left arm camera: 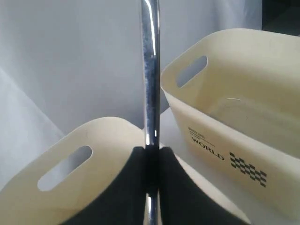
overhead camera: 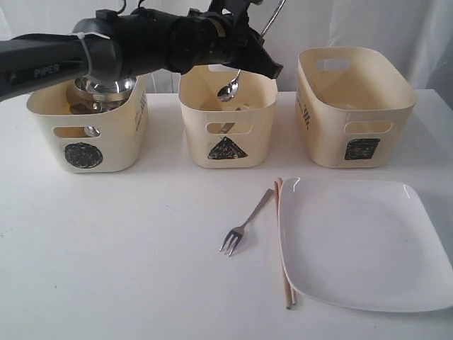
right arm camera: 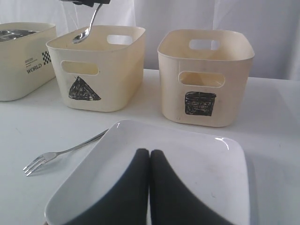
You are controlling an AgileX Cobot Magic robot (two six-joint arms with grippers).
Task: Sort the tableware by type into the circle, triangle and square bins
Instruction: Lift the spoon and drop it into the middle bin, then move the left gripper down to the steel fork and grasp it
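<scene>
Your left gripper (overhead camera: 263,65) is clamped on the handle of the steel spoon (overhead camera: 228,90), whose bowl hangs over the cream plastic tub marked with a triangle (overhead camera: 226,138). Seen from the right wrist, the spoon sits close to one rim, so letting go here could clip that edge and tip the spoon onto the white desk (overhead camera: 106,248). The circle tub (overhead camera: 88,145) and square tub (overhead camera: 357,131) flank closely; free room lies above. Your right gripper (right arm camera: 150,154), closed and empty, hovers short of the large white square plate (right arm camera: 187,168).
</scene>
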